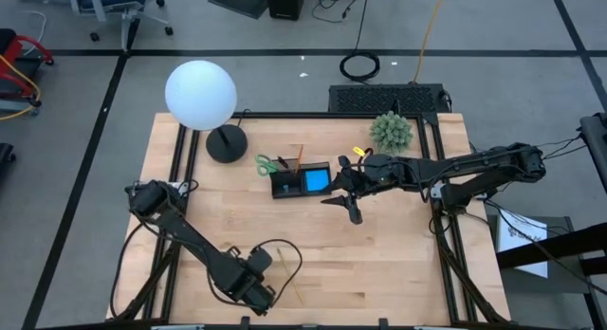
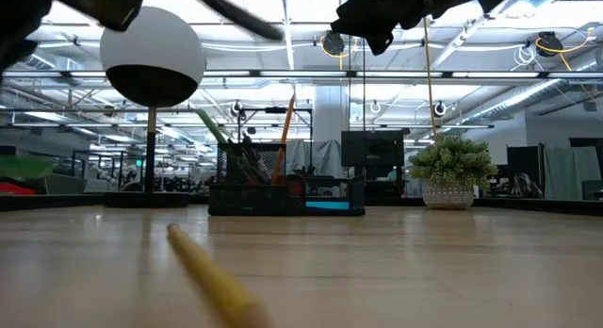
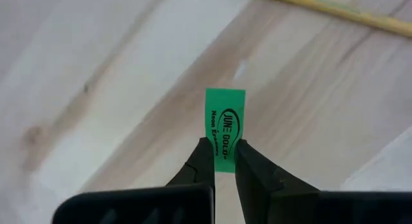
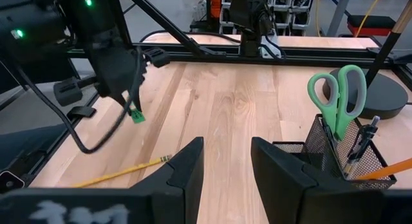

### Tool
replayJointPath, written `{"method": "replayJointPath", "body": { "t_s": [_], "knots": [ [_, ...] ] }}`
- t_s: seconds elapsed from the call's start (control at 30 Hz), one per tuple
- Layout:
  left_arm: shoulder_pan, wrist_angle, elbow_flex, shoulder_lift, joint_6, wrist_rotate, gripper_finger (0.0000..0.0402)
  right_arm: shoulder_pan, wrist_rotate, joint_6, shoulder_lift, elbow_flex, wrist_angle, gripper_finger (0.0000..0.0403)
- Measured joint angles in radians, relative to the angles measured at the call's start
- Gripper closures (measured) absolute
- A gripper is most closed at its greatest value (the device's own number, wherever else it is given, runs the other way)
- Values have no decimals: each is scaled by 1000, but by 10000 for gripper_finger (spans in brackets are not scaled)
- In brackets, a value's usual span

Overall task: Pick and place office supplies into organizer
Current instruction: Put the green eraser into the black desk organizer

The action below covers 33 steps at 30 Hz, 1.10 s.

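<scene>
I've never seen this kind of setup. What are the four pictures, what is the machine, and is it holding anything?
Two dark robot arms work at a wooden table. One picture looks straight down, one looks level across the tabletop, and one comes from each arm's wrist. The left end effector is shut on a small green eraser, held above the table. The right end effector is open and empty, near the black mesh organizer, which already holds green-handled scissors, pens, an orange pencil and a blue sticky pad. A yellow pencil lies loose on the wood. A globe lamp and small plant stand behind.
</scene>
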Motion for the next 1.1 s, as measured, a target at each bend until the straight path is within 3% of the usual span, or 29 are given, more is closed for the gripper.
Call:
{"method": "replayJointPath", "body": {
  "t_s": [0.37,0.87,1.1],
  "knots": [
    [58,-49,0,-55,124,-139,378,0,-2,0,0,0,0,284],
    [247,-144,0,-59,407,-322,378,9,-3,28,0,0,4,284],
    [338,-144,0,-59,556,-376,378,34,-84,30,0,0,7,284]
  ]
}}
